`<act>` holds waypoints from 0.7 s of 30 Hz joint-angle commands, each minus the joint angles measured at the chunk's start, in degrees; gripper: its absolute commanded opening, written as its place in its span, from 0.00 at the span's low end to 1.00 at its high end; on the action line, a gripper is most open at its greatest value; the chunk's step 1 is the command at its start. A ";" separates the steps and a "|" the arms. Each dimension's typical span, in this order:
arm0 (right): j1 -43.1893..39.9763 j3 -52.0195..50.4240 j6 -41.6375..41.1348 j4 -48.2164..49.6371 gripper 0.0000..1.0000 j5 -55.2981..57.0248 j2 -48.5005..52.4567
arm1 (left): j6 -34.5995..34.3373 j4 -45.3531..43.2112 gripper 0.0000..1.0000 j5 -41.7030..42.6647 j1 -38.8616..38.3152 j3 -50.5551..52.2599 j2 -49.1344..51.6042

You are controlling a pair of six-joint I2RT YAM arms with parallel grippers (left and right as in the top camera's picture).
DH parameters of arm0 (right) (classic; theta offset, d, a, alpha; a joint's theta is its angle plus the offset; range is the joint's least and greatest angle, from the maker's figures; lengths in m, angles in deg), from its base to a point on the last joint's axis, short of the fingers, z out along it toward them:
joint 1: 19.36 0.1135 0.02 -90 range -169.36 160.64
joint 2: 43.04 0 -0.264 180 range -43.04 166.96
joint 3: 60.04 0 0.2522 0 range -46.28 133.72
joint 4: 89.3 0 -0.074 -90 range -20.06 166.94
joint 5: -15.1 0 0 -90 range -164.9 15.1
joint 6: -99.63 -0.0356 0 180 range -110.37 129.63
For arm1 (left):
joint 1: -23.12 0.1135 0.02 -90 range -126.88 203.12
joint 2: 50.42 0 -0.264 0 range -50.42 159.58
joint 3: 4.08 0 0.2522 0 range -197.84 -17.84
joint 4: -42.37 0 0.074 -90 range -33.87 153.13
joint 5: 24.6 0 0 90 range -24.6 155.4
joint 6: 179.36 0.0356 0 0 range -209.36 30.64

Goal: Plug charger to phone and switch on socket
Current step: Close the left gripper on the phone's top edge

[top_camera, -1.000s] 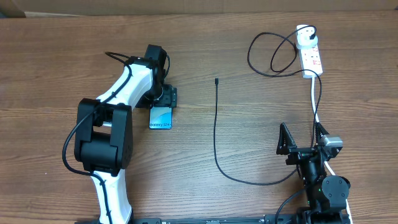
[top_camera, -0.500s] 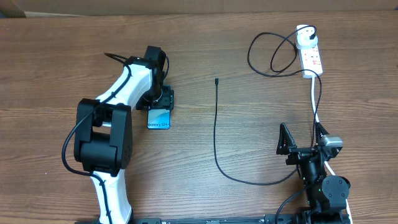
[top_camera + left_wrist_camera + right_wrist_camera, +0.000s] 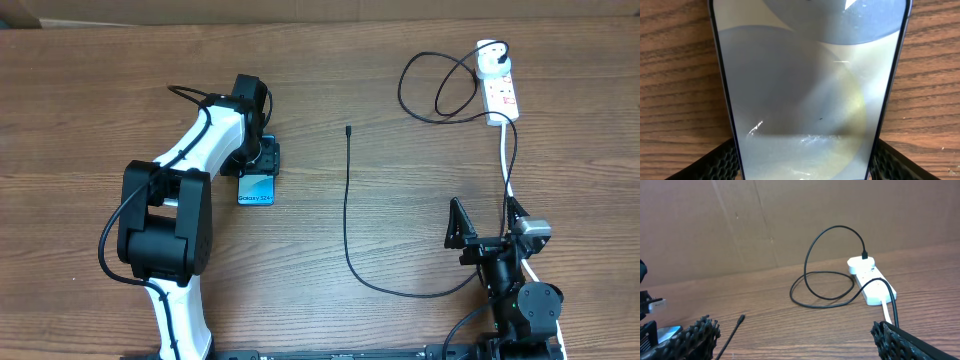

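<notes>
The phone (image 3: 256, 189) lies flat on the wooden table, its screen up; it fills the left wrist view (image 3: 810, 90). My left gripper (image 3: 262, 160) is closing on its far end, one finger on each long edge (image 3: 805, 162). The charger cable (image 3: 347, 200) runs from its connector tip (image 3: 348, 130) near the table's middle, loops past my right arm, and ends in the round white adapter (image 3: 489, 60) plugged into the socket (image 3: 501, 92). My right gripper (image 3: 485, 225) is open and empty at the near right. In the right wrist view the tip (image 3: 741, 317), the socket (image 3: 871, 282) and my right gripper (image 3: 800, 340) show.
The socket's white cord (image 3: 507, 165) runs down toward my right arm's base. A brown cardboard wall (image 3: 790, 220) stands along the table's far edge. Bare wood lies between the phone and the cable tip.
My left gripper has closed further around the phone. The right arm and the cable have not moved.
</notes>
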 commanded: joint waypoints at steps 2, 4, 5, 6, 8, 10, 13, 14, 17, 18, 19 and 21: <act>0.31 -0.61 -0.11 0.15 1.00 0.37 -0.24 | 0.44 1.73 0.68 2.78 -0.42 -0.61 2.67; 0.31 -0.61 -0.11 0.15 1.00 0.37 -0.24 | 0.44 3.48 0.66 3.08 -0.42 -2.62 2.67; 0.31 -0.61 -0.11 0.15 1.00 0.37 -0.24 | 0.42 4.52 0.66 3.13 -0.42 -3.87 2.67; 0.31 -0.61 -0.11 0.15 1.00 0.37 -0.24 | 0.42 5.38 0.65 3.13 -0.44 -4.85 2.67; 0.31 -0.61 -0.11 0.15 1.00 0.37 -0.24 | 0.39 7.17 0.64 3.19 -0.44 -7.08 2.67; 0.31 -0.61 -0.13 0.15 1.00 0.37 -0.24 | 0.42 8.52 0.64 3.17 -0.44 -8.83 2.67; 0.31 -0.61 -0.11 0.15 1.00 0.37 -0.24 | 0.42 10.34 0.64 3.15 -0.44 -11.30 2.67; 0.31 -0.61 -0.11 0.15 1.00 0.37 -0.24 | 0.42 10.82 0.64 3.15 -0.44 -12.00 2.67; 0.31 -0.61 -0.13 0.15 1.00 0.37 -0.24 | 0.39 12.57 0.63 3.17 -0.44 -14.56 2.67; 0.31 -0.61 -0.11 0.15 1.00 0.37 -0.24 | 0.39 13.20 0.63 3.17 -0.44 -15.45 2.67; 0.31 -0.61 -0.11 0.15 1.00 0.37 -0.24 | 0.39 13.77 0.63 3.17 -0.44 -16.24 2.67; 0.31 -0.61 -0.11 0.15 1.00 0.37 -0.24 | 0.39 14.95 0.62 3.17 -0.44 -17.90 2.67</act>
